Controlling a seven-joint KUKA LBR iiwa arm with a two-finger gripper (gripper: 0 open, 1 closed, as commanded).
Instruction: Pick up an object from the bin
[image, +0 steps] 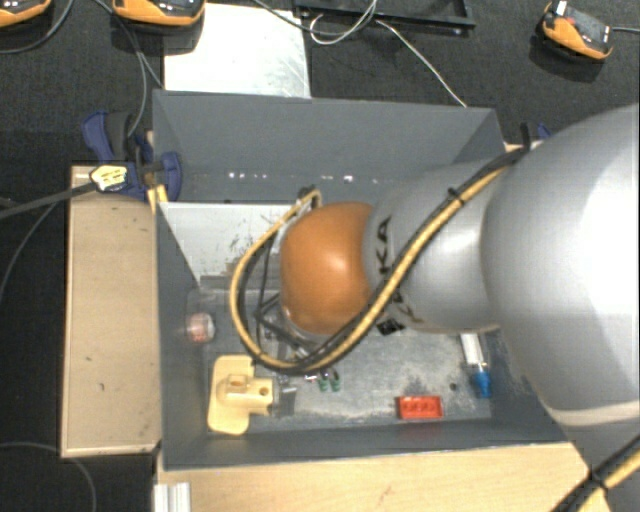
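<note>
Bin (330, 150): grey sheet metal, matt walls, floor scuffed and speckled with scratches. Arm housing (560, 280): smooth silver-grey shell, satin sheen. Orange cover (322, 265): smooth, semi-gloss, looks like plastic. Cable (240, 290): yellow-and-black jacket, smooth. Yellow piece (228, 400): matt pale plastic. Red block (420, 407): plastic, slightly glossy. Small ball (199, 326): translucent, shiny. White-and-blue tube (475, 365): glossy plastic.

Arm (530, 250) low, orange-capped wrist (322, 265) downward

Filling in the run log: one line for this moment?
gripper: low in bin | nearest: yellow plastic piece, lower left | grasp: cannot tell | others: red block, blue-tipped tube
</note>
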